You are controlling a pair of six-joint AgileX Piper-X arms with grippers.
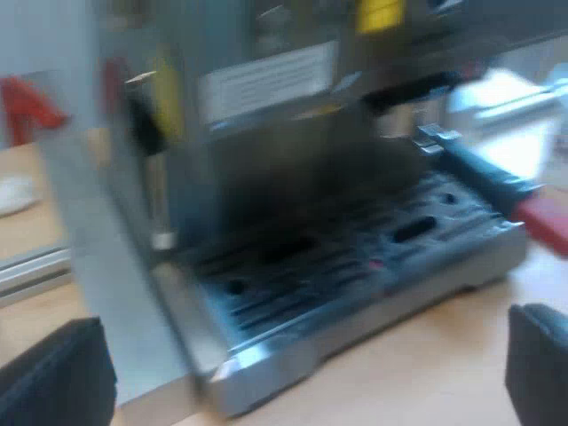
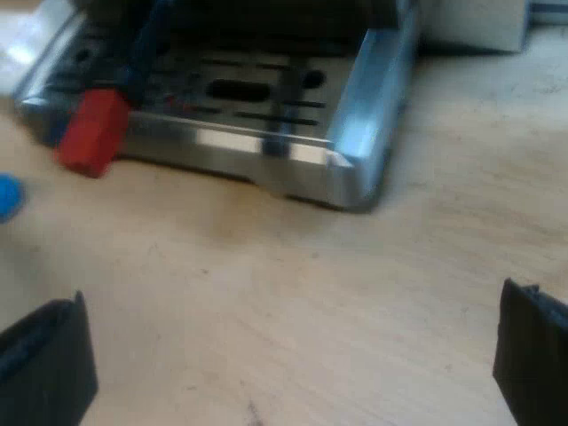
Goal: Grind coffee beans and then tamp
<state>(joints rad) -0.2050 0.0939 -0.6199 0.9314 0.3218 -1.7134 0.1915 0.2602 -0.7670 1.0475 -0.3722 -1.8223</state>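
Note:
The espresso machine (image 1: 266,142) stands close before my left gripper (image 1: 302,373), which is open with nothing between its fingers, just off the drip tray (image 1: 355,266). The holder's dark handle (image 1: 484,173) sticks out from the machine's front and ends in red (image 1: 543,222). My right gripper (image 2: 293,364) hangs open over bare wood, a short way from the drip tray's corner (image 2: 342,169). The red handle end (image 2: 91,131) juts out over the tray's edge. A blue thing (image 2: 7,195), perhaps the tamper, lies on the wood near the red end.
The wooden table (image 2: 266,293) spreads under both grippers. A metal rail (image 1: 31,266) lies on the table beside the machine. A white thing (image 1: 13,193) and a red shape (image 1: 27,106) sit beyond it. A pale box (image 2: 470,22) stands past the tray.

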